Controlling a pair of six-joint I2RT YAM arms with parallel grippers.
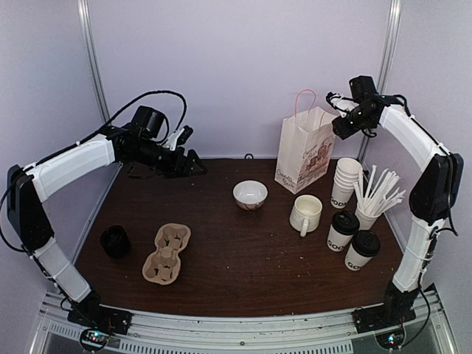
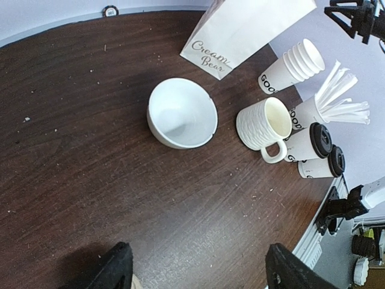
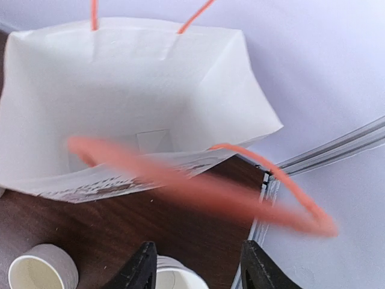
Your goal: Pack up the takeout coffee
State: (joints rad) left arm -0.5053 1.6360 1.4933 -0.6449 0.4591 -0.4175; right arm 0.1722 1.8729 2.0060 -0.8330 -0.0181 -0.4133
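Gaping, left claw (image 2: pixel 201 270) and right claw (image 3: pixel 200 268) each hold nothing.

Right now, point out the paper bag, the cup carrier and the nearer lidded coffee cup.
paper bag (image 1: pixel 304 156), top view, printed front.
cup carrier (image 1: pixel 167 254), top view, centre ridge.
nearer lidded coffee cup (image 1: pixel 366 243), top view, black lid.

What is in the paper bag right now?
Nothing: the paper bag stands open, its inside bare; both lidded cups stand on the table.

left pincer (image 2: pixel 197 248): jaws wide, raised | right pincer (image 3: pixel 198 245): jaws parted, raised
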